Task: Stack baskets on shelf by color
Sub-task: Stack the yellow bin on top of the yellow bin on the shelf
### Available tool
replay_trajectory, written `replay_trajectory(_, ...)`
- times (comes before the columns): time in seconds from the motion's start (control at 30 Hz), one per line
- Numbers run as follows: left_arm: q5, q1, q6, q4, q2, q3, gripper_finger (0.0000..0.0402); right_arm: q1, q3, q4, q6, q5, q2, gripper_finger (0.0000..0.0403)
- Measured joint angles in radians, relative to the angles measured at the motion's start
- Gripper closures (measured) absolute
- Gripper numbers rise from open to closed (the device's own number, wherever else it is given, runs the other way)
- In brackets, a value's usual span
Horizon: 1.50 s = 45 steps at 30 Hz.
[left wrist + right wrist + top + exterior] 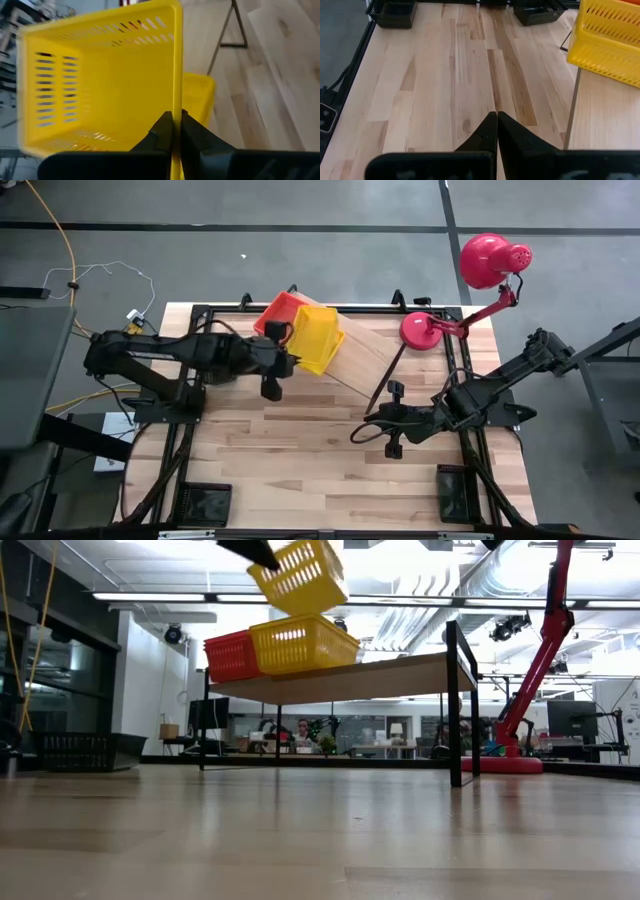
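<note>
My left gripper (175, 120) is over the shelf's left end (290, 352) and shut on a yellow basket (100, 80). The low view shows that basket (298, 575) tilted above a second yellow basket (300, 643), which stands on the shelf (400, 668) beside an orange-red basket (232, 655). From above, the held basket (318, 335) covers most of the one under it, and the orange-red basket (280, 313) lies toward the far-left. My right gripper (496, 120) is shut and touches nothing. It hovers over the tabletop near the shelf's near-right leg (395, 425). My left gripper pinches the yellow basket's side wall at its rim (176, 95), one finger inside the basket and one outside. The fingers come from the table's left. The basket is tilted, with its low corner (300, 610) just over the other yellow basket; whether they touch, I cannot tell.
Black baskets sit at the table's near edge, left (205, 500) and right (460, 495). A red desk lamp (490, 260) stands with its base (425, 330) at the far-right corner. The right half of the shelf board (375, 355) is bare, and open tabletop (300, 440) lies before it.
</note>
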Motion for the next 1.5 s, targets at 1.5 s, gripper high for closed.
replay_trajectory(1.5, -0.071, -0.087, -0.039, -0.082, 0.082, 0.089, 0.0265, 0.0, 0.0, -0.004, -0.001, 0.0, 0.0, 0.0403)
